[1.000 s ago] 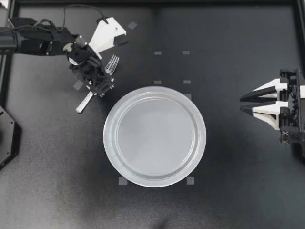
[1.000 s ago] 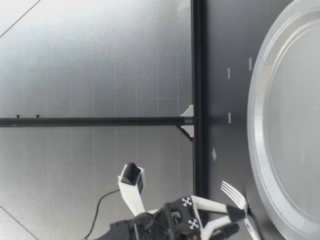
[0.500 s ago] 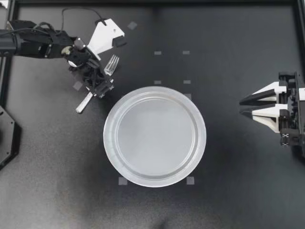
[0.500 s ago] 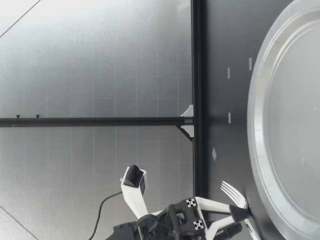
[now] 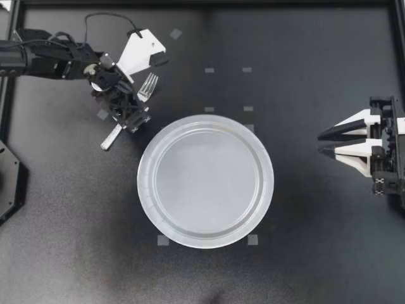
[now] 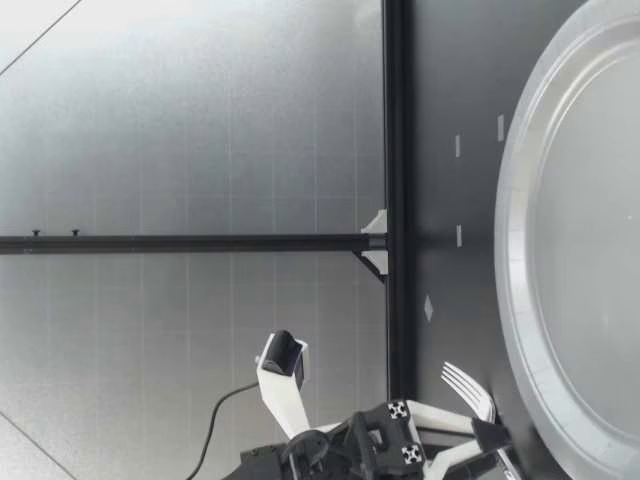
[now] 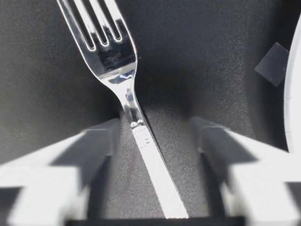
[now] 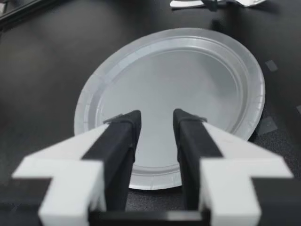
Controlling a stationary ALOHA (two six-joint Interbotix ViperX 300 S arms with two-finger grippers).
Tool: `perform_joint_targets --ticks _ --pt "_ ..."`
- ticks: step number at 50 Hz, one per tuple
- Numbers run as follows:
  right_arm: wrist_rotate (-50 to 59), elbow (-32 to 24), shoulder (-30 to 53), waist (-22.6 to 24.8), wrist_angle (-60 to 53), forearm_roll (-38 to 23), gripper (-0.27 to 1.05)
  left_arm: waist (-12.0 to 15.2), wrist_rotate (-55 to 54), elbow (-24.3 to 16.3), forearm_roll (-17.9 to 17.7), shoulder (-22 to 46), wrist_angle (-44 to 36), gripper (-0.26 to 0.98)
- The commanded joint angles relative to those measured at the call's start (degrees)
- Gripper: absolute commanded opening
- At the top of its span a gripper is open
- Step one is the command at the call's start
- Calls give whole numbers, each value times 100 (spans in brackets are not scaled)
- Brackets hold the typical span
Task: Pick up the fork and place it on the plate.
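Note:
A silver fork [image 5: 147, 87] lies flat on the black table, up and left of the grey plate [image 5: 147, 190], with its tines pointing away from the plate's near side. My left gripper [image 5: 130, 116] is down over the fork's handle, open. In the left wrist view the fork [image 7: 117, 61] runs between the fingers [image 7: 99, 143]; one finger is close against the neck and the other stands apart. The low view shows my left gripper [image 6: 493, 450] at the table beside the fork's raised tines [image 6: 468, 388]. My right gripper [image 5: 324, 142] hovers open to the right of the plate [image 8: 94, 94], holding nothing.
Small grey tape squares [image 5: 209, 70] mark the table around the plate. Black frame rails [image 5: 202, 3] run along the table's edges. A dark octagonal base [image 5: 7, 183] sits at the left edge.
My left gripper has sunk a little toward the table and its fingers have narrowed around the fork's handle. The fork, plate and right arm have not moved.

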Motion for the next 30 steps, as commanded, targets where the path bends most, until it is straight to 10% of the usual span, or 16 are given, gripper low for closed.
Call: perform_joint_targets --ticks 1,10,30 --pt "9 -53 35 53 -79 0 42 18 18 -53 18 -79 -26 33" --pt "9 -44 35 44 -105 0 42 18 53 -44 18 -79 -62 7" --pt "26 -35 62 53 -352 -18 42 -44 202 -334 26 -765 62 5"
